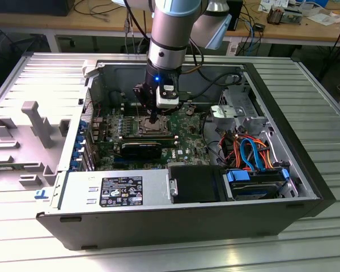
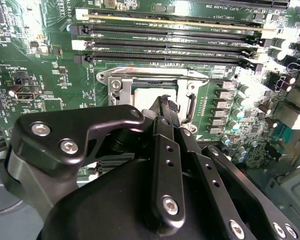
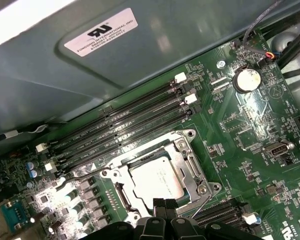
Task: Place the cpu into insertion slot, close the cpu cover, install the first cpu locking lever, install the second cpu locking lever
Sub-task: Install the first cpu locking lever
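**Hovering over the socket, jaws together**

Hanging straight down into the open case (image 1: 272, 221), the arm has its gripper (image 1: 153, 120) just above the slot (image 1: 154, 127), which sits mid-board, beside the long memory slots (image 3: 125, 130) that run along the board's edge nearest the case wall.

In the first wrist view the gripper (image 3: 164, 205) has its two black fingertips (image 3: 159, 204) pressed side by side with nothing between them, poised at one edge of the cover (image 3: 190, 165). Whether they touch the metal there cannot be told.

The cpu (image 3: 157, 180) lies flat in the slot, its silver top showing through the cover's window. The cover lies down around it, flat on the green board (image 3: 240, 125).

In the second wrist view the gripper (image 2: 165, 105) hides part of the cpu (image 2: 145, 92). A thin wire lever (image 2: 192, 102) runs along one side of the cover; whether it is latched cannot be told.
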Robot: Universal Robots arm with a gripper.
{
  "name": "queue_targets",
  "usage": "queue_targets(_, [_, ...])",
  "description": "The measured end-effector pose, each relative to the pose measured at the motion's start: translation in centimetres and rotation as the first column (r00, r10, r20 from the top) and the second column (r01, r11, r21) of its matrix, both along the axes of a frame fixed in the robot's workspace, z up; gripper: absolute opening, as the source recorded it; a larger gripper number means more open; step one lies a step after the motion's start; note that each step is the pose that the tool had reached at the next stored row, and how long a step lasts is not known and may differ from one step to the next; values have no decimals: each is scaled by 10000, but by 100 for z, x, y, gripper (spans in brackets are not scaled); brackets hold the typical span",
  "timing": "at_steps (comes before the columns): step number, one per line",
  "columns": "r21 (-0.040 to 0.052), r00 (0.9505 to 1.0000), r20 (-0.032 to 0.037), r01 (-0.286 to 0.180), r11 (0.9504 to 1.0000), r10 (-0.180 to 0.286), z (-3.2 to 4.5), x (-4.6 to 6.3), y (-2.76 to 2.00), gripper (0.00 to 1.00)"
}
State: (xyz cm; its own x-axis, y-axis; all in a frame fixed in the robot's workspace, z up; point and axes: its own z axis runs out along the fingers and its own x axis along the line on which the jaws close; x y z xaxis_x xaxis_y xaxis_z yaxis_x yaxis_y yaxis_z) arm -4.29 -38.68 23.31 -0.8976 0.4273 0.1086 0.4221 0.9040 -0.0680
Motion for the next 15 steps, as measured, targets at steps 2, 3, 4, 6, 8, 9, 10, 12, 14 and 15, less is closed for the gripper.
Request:
queue_targets(2, [0,10000,0,-30,10000,30,0,0,0,11])
queue_targets(3, [0,10000,0,-40,10000,40,0,0,0,11])
queue_targets(4, [0,10000,0,-51,10000,51,0,0,0,11])
queue_targets(6, [0,10000,0,-76,10000,76,0,0,0,11])
queue_targets(8, [0,9999,0,-102,9999,102,0,0,0,11])
queue_targets(9, [0,9999,0,-117,9999,117,0,0,0,11])
queue_targets(10, [0,9999,0,-132,9999,132,0,0,0,11])
queue_targets(12, [0,9999,-1,-162,9999,162,0,0,0,11])
queue_targets(14, [0,9998,0,-198,9998,198,0,0,0,11])
queue_targets(15, [0,9998,0,-209,9998,209,0,0,0,11])
